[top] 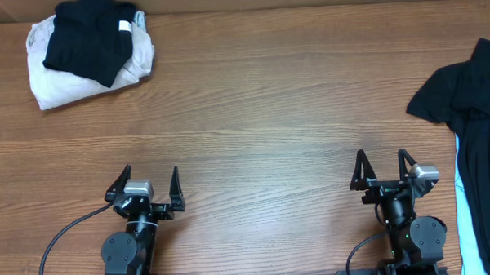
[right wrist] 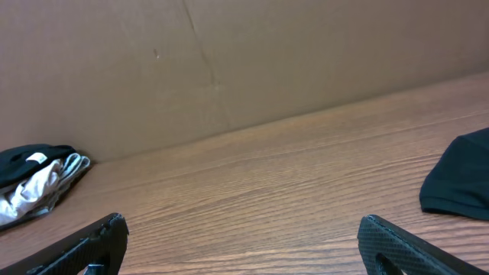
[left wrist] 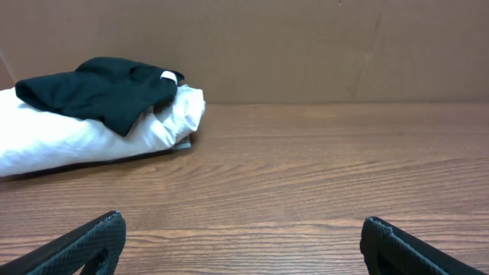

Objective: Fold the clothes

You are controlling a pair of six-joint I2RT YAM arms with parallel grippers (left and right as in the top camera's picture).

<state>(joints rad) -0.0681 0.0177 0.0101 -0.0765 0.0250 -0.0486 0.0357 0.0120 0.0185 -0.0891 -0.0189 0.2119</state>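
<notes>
Evidently parked: left tool [top: 151, 169] and right tool [top: 381, 154] gape wide, empty, at the near edge of the counter [top: 269, 112]. Far left, folded clothes [top: 91, 53] sit stacked out of the way; a rumpled black shirt [top: 481, 105] waits far right.

Pointed black left claw [top: 150, 175] and right claw [top: 381, 159] (silver wrist blocks [top: 137, 190]), black cables [top: 65, 238]

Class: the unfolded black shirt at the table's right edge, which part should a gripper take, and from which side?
Best take the black shirt by its pointed flap jutting leftward, descending on that side with the open right gripper. That flap lies flat on the bare table, free and nearest; the rest runs out of view.
</notes>
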